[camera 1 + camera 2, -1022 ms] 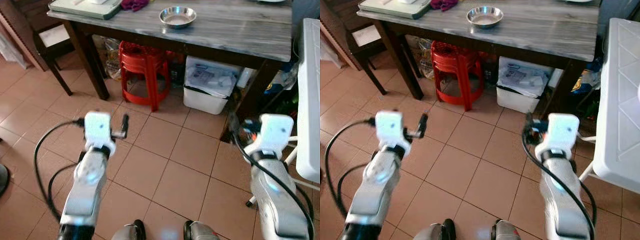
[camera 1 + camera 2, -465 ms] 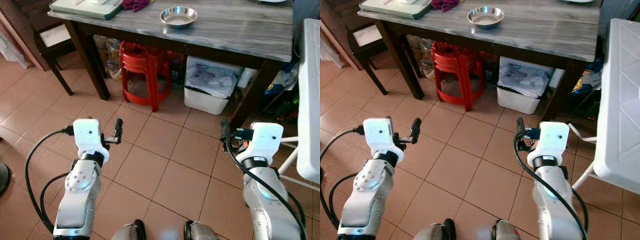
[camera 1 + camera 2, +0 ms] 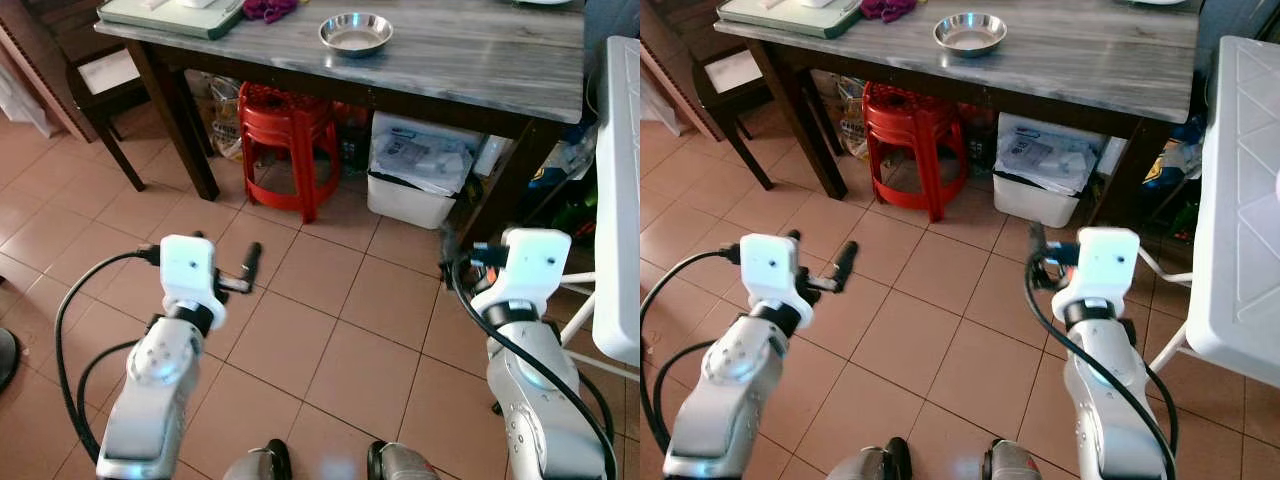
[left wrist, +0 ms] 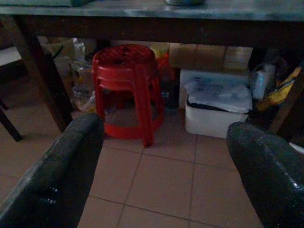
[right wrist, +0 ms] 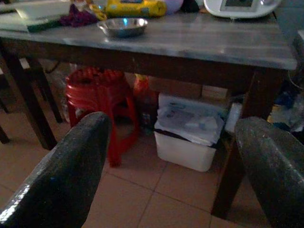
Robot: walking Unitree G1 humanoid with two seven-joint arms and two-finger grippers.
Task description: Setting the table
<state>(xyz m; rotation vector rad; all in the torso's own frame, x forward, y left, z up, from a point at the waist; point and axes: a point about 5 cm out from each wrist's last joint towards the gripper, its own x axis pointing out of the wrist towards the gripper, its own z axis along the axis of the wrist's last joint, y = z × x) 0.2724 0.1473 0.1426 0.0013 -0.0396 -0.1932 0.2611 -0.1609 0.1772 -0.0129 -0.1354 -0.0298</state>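
Both arms at about the same height as before, left fingers [image 4: 52,190] and right fingers [image 5: 61,171] spread wide, empty.

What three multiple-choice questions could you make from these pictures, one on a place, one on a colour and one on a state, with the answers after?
1. Where is the metal bowl? A on the floor; B on the grey table; C on the stool.
2. What colour is the stool under the table? A red; B blue; C white.
3. How is the left gripper? A shut on a cup; B open and empty; C holding the bowl.

Answers: B, it sits on the tabletop; A, its plastic is red; B, its fingers stand wide apart with floor between them.
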